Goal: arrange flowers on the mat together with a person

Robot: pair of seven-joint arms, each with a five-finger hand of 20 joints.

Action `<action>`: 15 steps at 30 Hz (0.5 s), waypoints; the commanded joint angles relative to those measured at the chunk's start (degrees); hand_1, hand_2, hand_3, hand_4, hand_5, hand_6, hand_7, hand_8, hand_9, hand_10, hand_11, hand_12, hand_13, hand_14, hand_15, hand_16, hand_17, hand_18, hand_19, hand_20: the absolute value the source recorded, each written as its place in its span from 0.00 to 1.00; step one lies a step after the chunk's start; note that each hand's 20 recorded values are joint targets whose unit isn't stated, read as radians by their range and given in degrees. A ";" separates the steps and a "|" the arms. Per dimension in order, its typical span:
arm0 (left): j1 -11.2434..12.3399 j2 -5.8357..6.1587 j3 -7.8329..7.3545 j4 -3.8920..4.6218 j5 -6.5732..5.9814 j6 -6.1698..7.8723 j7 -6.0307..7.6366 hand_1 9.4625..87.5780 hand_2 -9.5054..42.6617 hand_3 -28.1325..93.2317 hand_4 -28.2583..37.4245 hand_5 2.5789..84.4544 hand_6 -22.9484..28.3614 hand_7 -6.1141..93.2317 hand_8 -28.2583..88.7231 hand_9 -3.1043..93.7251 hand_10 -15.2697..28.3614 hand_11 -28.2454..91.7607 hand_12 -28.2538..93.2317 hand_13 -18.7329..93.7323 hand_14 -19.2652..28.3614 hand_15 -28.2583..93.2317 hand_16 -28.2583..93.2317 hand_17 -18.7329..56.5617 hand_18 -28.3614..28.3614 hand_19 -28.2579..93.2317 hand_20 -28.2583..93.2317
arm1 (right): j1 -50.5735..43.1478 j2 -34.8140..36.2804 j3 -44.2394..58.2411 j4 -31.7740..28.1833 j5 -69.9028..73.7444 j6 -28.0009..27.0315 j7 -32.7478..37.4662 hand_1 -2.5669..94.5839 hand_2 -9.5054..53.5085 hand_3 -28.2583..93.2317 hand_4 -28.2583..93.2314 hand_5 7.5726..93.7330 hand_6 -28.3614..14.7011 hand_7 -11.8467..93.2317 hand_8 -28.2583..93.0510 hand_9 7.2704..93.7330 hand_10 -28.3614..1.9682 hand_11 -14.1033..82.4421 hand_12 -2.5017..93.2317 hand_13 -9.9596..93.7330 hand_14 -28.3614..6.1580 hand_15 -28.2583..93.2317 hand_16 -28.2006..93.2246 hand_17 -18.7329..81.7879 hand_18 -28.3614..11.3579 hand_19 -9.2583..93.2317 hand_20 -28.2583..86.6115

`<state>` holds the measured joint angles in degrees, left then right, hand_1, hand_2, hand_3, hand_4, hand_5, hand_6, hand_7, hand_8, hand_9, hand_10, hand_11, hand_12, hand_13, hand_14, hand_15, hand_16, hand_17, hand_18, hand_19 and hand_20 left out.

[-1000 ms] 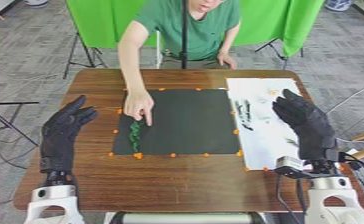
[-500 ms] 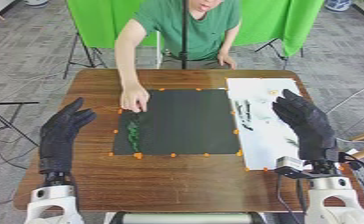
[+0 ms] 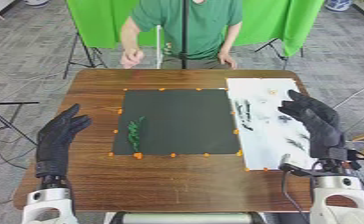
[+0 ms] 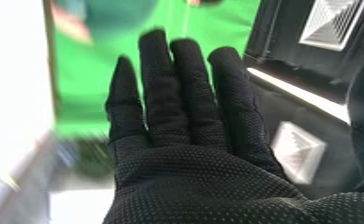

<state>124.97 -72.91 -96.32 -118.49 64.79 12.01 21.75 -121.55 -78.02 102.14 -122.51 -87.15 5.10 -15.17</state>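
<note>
Simply holds black-gloved left hand [image 3: 58, 137] and black-gloved right hand [image 3: 321, 127] released — fingers extended — beside a square black mat [image 3: 183, 122]. Sees a slender leafy green sprig [image 3: 134, 136] lying on the mat's left part.

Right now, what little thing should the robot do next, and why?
Probably lower the right hand toward a sprig on the white sheet: that hand is open and near it, the black mat has one green sprig, and the person's hand is off it.
</note>
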 commanded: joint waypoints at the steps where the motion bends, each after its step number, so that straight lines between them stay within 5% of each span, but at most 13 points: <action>1: 0.89 0.03 -0.24 0.35 0.16 0.67 -0.53 0.22 0.43 0.82 0.01 0.56 0.50 0.19 0.19 0.57 0.69 0.39 0.34 0.58 0.77 0.41 0.21 0.49 0.74 0.38 0.43 | -1.57 6.01 3.95 -2.29 -25.81 23.62 14.43 0.27 0.00 0.77 0.05 0.56 0.63 0.29 0.14 0.63 0.40 0.44 0.31 0.66 0.39 0.62 0.46 0.39 0.22 0.56 0.63; 8: 1.12 0.03 -0.44 0.13 0.37 0.68 -0.25 0.20 0.29 0.83 0.04 0.56 0.50 0.19 0.19 0.56 0.68 0.39 0.34 0.58 0.77 0.41 0.21 0.49 0.74 0.38 0.43 | -2.92 8.95 6.57 -0.21 -48.72 13.68 32.88 0.29 0.00 0.76 0.00 0.63 0.61 0.30 0.15 0.65 0.39 0.55 0.38 0.67 0.36 0.76 0.47 0.41 0.16 0.67 0.69; 15: 1.11 -0.06 -0.37 0.01 0.52 0.88 -0.54 0.21 0.26 0.82 0.06 0.55 0.50 0.19 0.19 0.56 0.68 0.39 0.34 0.58 0.77 0.41 0.21 0.49 0.74 0.38 0.43 | -2.79 11.57 4.56 3.06 -56.76 3.32 40.30 0.32 0.00 0.76 0.00 0.64 0.62 0.32 0.16 0.65 0.39 0.54 0.38 0.67 0.37 0.76 0.47 0.41 0.15 0.67 0.68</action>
<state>125.19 -72.88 -96.64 -118.54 64.94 12.19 21.77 -123.50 -68.93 108.75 -122.84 -134.02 19.37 21.81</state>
